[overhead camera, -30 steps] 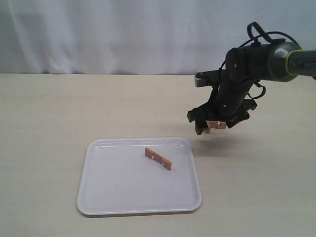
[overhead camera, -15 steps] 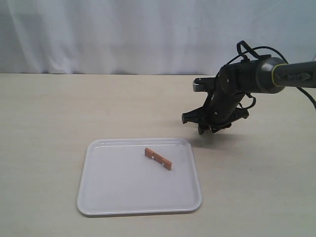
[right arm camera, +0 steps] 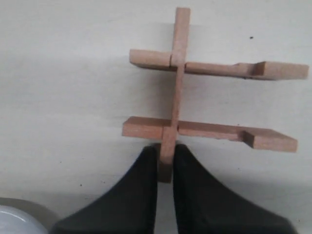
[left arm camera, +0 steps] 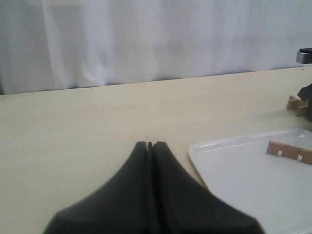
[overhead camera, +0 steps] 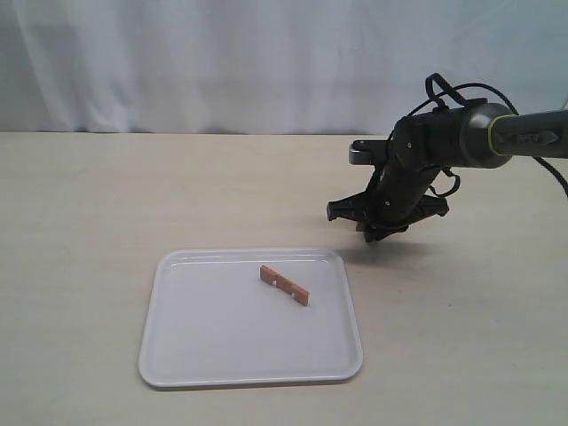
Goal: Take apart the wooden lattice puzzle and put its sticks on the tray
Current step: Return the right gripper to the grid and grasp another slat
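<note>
The wooden lattice puzzle lies on the table as one upright stick crossed by two others. My right gripper is shut on the near end of that upright stick. In the exterior view the right gripper is down at the table just beyond the far right corner of the tray, and it hides the puzzle there. One loose stick lies on the tray. My left gripper is shut and empty, well above the table beside the tray. From there part of the puzzle shows.
A pale curtain hangs behind the table. The right arm reaches in from the right edge. The left arm does not show in the exterior view.
The right gripper has come down to the table, moved a little left, and its jaws have closed on the puzzle's stick. The tray and the stick on it have not moved.
</note>
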Available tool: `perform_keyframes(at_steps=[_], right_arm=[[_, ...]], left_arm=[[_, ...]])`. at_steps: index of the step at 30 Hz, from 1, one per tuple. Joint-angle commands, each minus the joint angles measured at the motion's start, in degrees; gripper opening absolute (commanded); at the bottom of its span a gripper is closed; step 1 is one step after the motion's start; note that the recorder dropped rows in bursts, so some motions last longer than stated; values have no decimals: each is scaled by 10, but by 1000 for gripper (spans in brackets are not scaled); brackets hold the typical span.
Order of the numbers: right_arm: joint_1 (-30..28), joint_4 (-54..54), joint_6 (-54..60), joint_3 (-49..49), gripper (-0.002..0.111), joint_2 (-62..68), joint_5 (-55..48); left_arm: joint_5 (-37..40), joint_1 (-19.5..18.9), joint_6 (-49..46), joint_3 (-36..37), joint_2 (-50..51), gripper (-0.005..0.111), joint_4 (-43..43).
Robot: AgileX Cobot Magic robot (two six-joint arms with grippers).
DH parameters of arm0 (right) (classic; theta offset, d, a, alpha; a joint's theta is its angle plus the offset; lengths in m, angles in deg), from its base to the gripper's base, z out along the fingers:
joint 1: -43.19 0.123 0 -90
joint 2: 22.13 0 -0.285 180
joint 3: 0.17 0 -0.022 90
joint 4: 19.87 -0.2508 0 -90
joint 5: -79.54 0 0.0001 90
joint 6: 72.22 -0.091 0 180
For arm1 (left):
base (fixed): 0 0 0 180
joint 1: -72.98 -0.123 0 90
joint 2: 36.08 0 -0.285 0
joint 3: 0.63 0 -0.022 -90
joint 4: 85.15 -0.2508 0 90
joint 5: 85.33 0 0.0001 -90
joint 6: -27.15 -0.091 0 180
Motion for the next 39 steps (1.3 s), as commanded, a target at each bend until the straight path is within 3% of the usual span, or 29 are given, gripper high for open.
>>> perform_keyframes(at_steps=[1,12,18,39], right_arm=[[-2,4,-12,-1,4,-2,-9],[-1,4,-7,-1,4,-2,-50],[-1,-39,61,-1,4,-2,-84],[-1,-48,80,-1,4,-47,-91]], left_arm=[[-6,1,2,1,0,0,0],[-6,1,2,1,0,0,0],[-6,1,2,1,0,0,0],[-6,1,2,1,0,0,0]])
